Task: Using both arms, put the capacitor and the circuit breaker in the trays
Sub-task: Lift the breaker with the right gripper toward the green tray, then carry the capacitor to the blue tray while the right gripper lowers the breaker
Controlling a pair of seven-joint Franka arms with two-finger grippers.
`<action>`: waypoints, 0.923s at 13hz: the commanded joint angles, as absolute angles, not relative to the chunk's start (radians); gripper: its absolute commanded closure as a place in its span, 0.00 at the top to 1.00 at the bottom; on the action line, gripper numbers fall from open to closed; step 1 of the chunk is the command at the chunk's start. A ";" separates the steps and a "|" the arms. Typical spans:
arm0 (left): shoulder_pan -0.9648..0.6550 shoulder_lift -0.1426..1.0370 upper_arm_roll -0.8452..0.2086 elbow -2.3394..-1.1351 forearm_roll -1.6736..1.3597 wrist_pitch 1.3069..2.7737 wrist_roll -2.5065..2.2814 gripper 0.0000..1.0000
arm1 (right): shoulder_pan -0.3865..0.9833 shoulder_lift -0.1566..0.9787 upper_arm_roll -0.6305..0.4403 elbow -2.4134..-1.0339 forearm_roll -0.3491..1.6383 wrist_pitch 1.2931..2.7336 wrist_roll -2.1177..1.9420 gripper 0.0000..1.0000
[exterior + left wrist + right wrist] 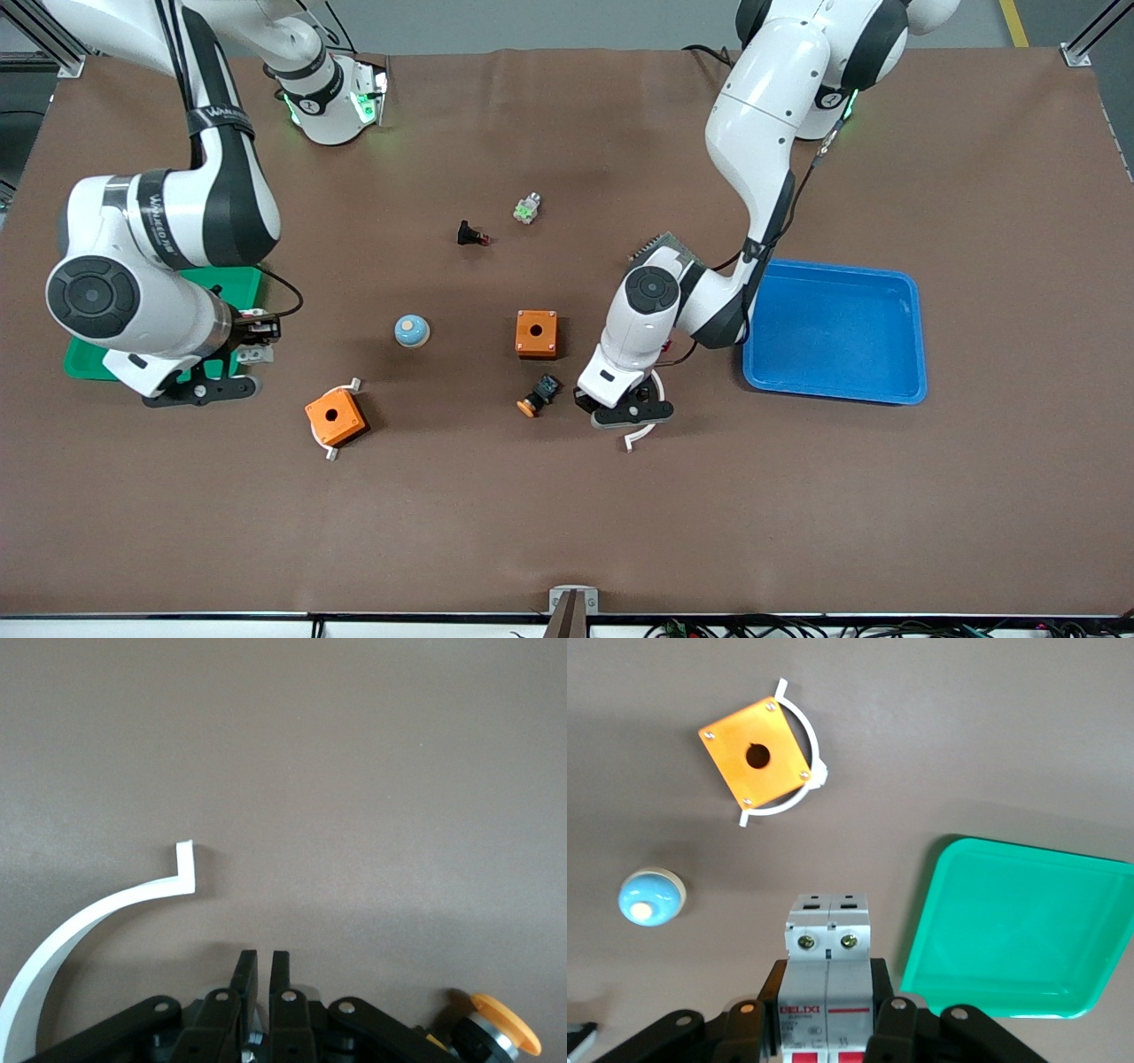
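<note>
My right gripper (pixel 257 342) is shut on the circuit breaker (pixel 252 333), a white-grey block with red levers. It holds the breaker above the table, beside the green tray (pixel 232 282). The right wrist view shows the breaker (pixel 828 966) clamped between the right gripper's jaws (pixel 828 992), next to the green tray (pixel 1010 930). My left gripper (pixel 631 415) is low at the table over a white curved strip (pixel 651 431). In the left wrist view its jaws (pixel 263 957) are almost together, with a small silvery bit, the capacitor (pixel 255 1041), between them.
A blue tray (pixel 833 328) lies toward the left arm's end. Two orange boxes (pixel 336 416) (pixel 537 333), a blue-white dome (pixel 412 330) and an orange-capped button (pixel 539 396) lie mid-table. A black part with a red tip (pixel 471 235) and a green-white part (pixel 527 209) lie nearer the bases.
</note>
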State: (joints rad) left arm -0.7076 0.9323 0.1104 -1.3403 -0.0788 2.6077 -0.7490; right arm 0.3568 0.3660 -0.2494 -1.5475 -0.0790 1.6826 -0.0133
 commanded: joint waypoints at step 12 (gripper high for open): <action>-0.742 0.913 0.124 -1.361 -0.075 2.488 -0.762 0.65 | -0.029 0.175 -0.235 -1.985 -0.092 2.020 -0.532 0.09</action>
